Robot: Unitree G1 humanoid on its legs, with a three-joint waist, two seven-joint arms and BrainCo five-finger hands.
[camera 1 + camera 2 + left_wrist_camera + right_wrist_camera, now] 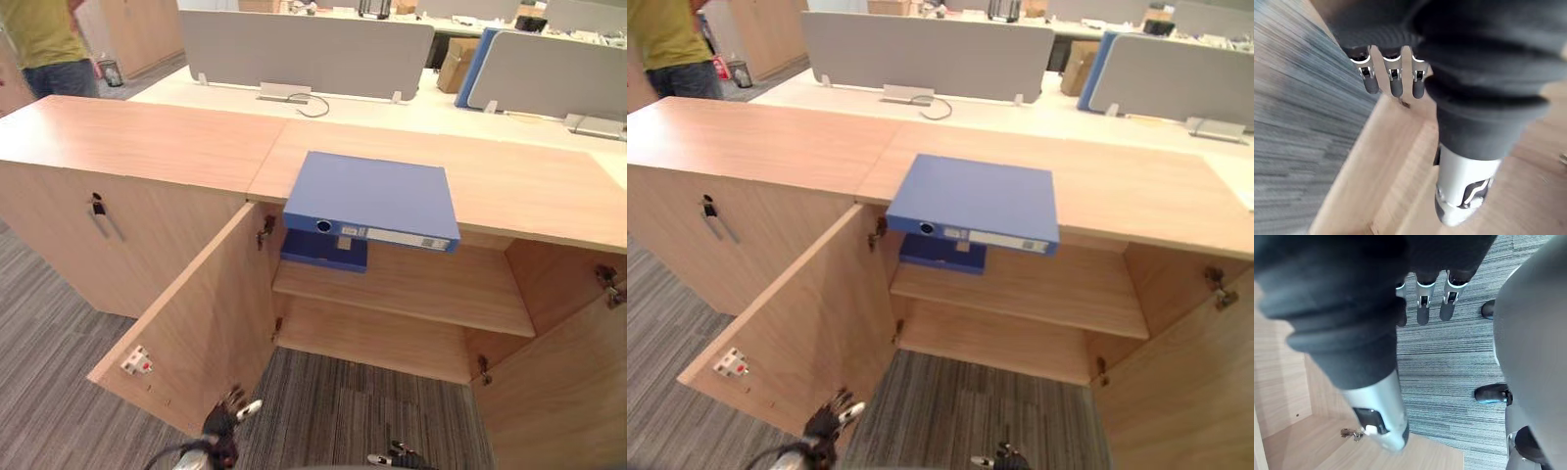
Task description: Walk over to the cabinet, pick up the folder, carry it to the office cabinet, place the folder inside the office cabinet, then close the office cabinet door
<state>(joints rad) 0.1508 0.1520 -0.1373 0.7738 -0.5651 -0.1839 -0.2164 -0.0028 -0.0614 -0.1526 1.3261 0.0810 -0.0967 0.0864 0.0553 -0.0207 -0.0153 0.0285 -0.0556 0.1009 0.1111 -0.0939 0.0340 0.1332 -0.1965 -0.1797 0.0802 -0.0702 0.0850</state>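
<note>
Cabinet top (147,137): folder (377,196) overhanging, well apart from fingers (1396,84).

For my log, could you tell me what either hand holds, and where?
Nothing: the left hand and right hand hang open; the folder lies on the cabinet top.

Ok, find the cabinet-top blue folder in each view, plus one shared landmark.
Left eye view: blue folder centre, overhanging the cabinet top.
Right eye view: centre, same overhang.
Left wrist view: left hand, wooden panel, carpet.
Right wrist view: right hand, carpet.
Shared landmark: grey divider behind.
</note>
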